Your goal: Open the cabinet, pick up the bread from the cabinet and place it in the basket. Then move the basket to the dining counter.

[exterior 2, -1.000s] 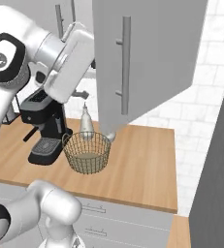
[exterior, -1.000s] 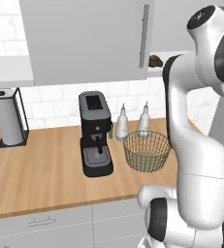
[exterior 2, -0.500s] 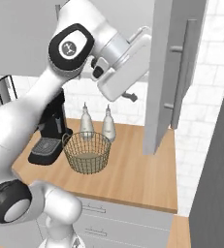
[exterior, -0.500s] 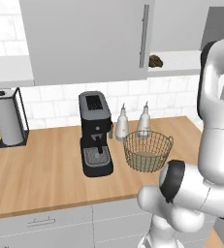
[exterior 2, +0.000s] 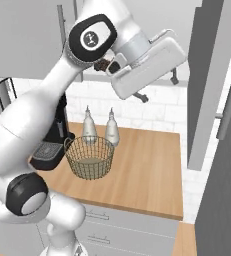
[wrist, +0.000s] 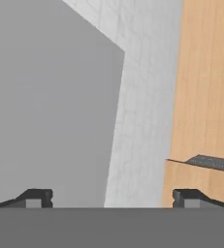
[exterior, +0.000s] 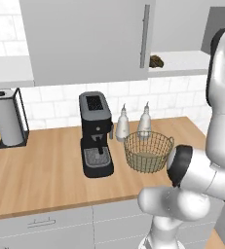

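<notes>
The cabinet point(exterior 2: 214, 85) door to the right of the basket point(exterior: 148, 151) stands swung wide, so the opening looks done, and the bread point(exterior: 156, 61) sits on the white shelf up above the basket, untouched. The claw point(wrist: 111, 196) is spread apart with nothing between its tips, up near the open door edge. Left to do, I'd say: lifting the bread out, dropping it into the basket on the desk point(exterior: 41, 170) beside the coffee machine point(exterior: 96, 134), then carrying the basket off.
</notes>
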Robot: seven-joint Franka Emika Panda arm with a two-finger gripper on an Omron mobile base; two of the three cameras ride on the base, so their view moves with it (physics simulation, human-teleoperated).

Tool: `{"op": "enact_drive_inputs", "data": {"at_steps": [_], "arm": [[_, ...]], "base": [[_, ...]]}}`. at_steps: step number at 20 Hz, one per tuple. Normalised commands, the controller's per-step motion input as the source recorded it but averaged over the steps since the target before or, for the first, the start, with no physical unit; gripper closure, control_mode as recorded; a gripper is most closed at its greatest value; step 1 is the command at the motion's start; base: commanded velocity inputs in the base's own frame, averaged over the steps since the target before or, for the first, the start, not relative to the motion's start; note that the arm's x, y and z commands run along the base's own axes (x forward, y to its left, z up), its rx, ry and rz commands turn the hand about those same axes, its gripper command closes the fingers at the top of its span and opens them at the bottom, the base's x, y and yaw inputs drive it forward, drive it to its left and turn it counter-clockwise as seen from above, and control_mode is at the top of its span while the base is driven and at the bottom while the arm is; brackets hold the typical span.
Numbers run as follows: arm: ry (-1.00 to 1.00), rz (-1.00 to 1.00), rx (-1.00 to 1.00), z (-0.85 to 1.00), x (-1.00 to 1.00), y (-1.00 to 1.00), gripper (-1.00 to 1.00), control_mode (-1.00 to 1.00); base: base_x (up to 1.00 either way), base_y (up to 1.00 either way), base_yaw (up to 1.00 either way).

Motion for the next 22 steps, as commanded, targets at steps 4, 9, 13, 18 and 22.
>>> {"op": "enact_drive_inputs", "data": {"at_steps": [4, 9, 13, 18, 22], "arm": [[-0.13, 0.07, -0.03, -0.04, -0.12, 1.0, -1.0, -1.0], [0.0, 0.32, -0.04, 0.0, -0.53, 1.0, -1.0, -1.0], [0.0, 0.56, -0.07, -0.04, -0.47, 0.92, -1.0, -1.0], [0.0, 0.69, -0.14, -0.16, -0.41, 0.71, -1.0, -1.0], [0.01, 0.75, -0.08, 0.0, -0.16, 0.4, -1.0, -1.0]], "base": [[0.0, 0.0, 0.0], [0.0, 0.0, 0.0], [0.0, 0.0, 0.0], [0.0, 0.0, 0.0], [0.0, 0.0, 0.0]]}}
